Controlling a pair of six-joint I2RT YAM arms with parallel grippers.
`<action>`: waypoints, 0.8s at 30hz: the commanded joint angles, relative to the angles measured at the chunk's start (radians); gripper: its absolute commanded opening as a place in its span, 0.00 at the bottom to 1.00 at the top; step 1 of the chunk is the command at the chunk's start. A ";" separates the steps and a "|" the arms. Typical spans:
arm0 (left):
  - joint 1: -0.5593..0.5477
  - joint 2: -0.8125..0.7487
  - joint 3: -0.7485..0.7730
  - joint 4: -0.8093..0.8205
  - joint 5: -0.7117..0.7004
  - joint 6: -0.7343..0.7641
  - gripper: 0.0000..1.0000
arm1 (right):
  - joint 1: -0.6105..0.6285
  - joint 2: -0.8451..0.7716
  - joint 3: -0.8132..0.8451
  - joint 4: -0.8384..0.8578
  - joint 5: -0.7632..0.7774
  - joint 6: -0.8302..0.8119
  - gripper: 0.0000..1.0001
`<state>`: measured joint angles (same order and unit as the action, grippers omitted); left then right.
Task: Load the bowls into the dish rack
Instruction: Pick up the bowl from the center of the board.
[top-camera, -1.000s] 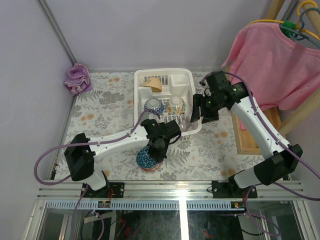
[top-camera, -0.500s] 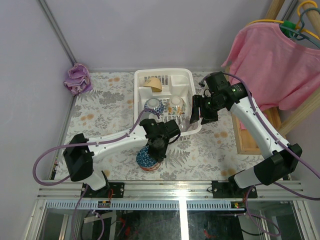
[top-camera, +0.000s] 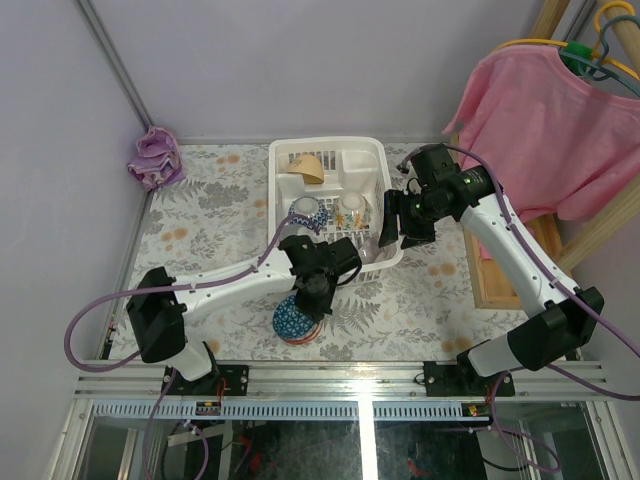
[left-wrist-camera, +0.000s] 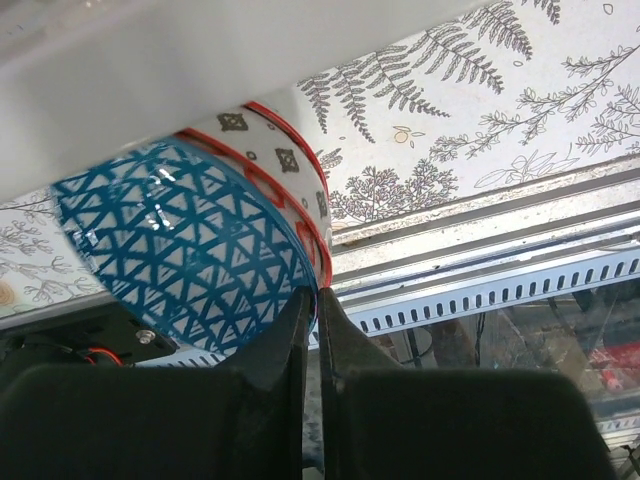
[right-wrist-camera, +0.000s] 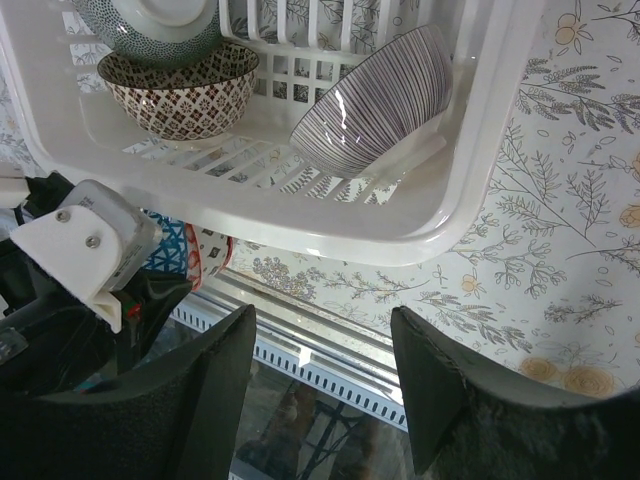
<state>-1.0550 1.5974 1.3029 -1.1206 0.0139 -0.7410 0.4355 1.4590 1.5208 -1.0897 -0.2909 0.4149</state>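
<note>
Bright, even overhead light; soft shadows; glare on blue bowl (left-wrist-camera: 185, 255); wrist-view foreground dark, soft.

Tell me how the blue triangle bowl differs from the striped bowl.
Blue triangle bowl has white triangles on blue; striped bowl has thin dark lines on white. Blue triangle bowl sits stacked in a red-trimmed bowl outside the dish rack; striped bowl leans tilted inside it. Both are round.
</note>
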 joint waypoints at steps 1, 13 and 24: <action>-0.005 -0.009 0.092 -0.080 -0.040 0.003 0.00 | -0.004 -0.020 0.004 -0.022 -0.042 -0.024 0.64; 0.003 -0.012 0.273 -0.225 -0.128 -0.001 0.00 | -0.004 -0.019 0.002 -0.020 -0.048 -0.022 0.64; 0.066 -0.053 0.478 -0.318 0.026 0.028 0.00 | -0.004 -0.009 0.031 -0.032 -0.056 -0.019 0.63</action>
<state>-1.0306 1.5913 1.6745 -1.3754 -0.0227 -0.7353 0.4355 1.4590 1.5208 -1.0878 -0.3008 0.4149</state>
